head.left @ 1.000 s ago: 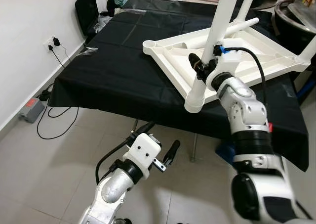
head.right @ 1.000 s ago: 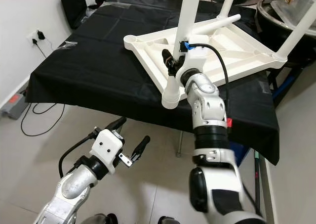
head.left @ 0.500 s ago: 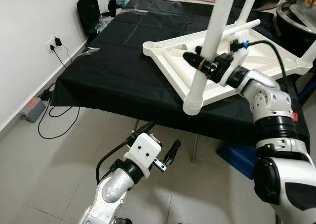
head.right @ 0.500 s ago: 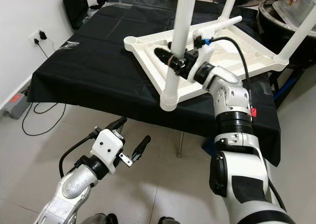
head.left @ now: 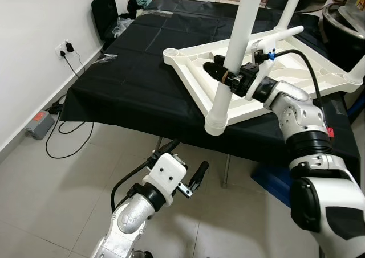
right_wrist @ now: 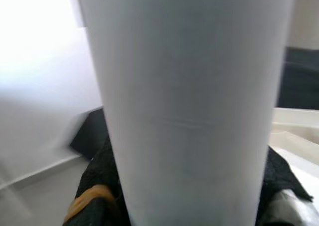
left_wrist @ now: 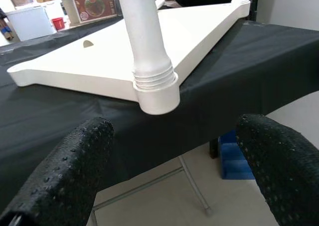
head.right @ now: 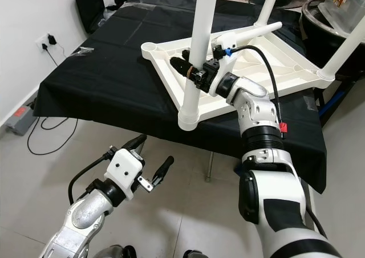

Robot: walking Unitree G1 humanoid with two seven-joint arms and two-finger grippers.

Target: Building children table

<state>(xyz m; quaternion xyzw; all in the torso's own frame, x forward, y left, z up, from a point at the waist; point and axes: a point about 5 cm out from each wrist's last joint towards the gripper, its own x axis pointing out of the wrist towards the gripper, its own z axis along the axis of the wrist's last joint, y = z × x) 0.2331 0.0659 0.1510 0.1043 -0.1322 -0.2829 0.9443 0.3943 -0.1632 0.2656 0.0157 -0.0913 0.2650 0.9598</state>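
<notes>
The white plastic children's tabletop lies upside down on the black-draped table so its sockets face up, and the right gripper clamps the white tubular leg in the 6 o'clock corner socket, its top cropped, while the left gripper hangs wide below.

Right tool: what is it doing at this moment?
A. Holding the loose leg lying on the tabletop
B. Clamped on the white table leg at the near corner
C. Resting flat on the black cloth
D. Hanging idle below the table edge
B: the right tool is closed around the upright white leg, above its corner socket.
</notes>
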